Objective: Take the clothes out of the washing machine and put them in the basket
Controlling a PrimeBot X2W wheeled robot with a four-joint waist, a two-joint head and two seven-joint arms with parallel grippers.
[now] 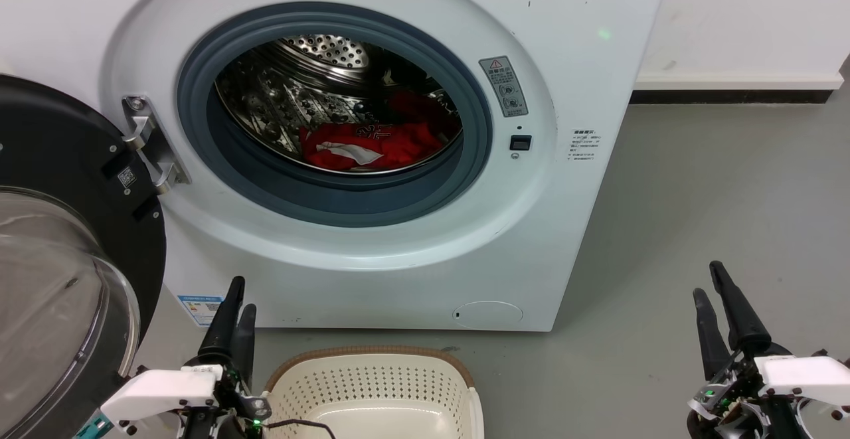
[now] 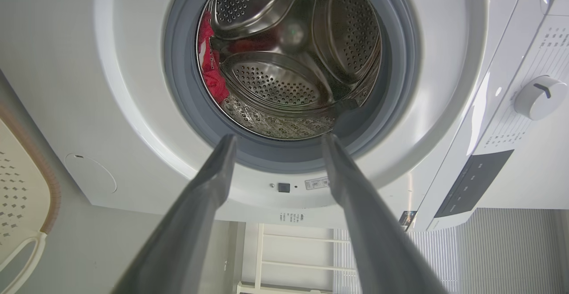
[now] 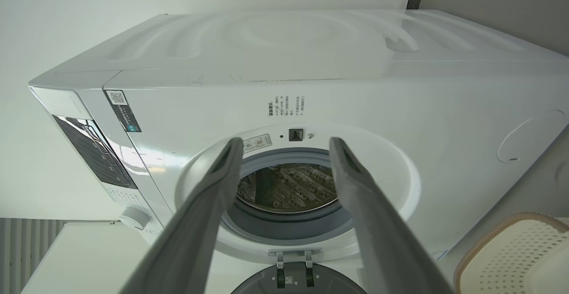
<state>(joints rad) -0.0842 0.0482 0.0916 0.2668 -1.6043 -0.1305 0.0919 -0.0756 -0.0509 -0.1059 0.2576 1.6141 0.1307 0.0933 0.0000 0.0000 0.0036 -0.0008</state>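
The white washing machine (image 1: 584, 47) stands with its porthole open, and red clothes (image 1: 372, 143) lie in the bottom of the steel drum (image 1: 319, 60). The clothes (image 2: 209, 62) also show at the drum's left side in the left wrist view. The cream basket (image 1: 378, 386) sits on the floor right in front of the machine, with nothing in it. My left gripper (image 1: 240, 296) is open at the lower left, beside the basket. My right gripper (image 1: 709, 281) is open at the lower right, over bare floor. Both hold nothing and are well short of the porthole.
The black-framed glass door (image 1: 60, 240) hangs open at the left, close to my left arm. Grey floor (image 1: 717, 200) stretches to the right of the machine, up to a white wall with a dark skirting strip (image 1: 730, 97).
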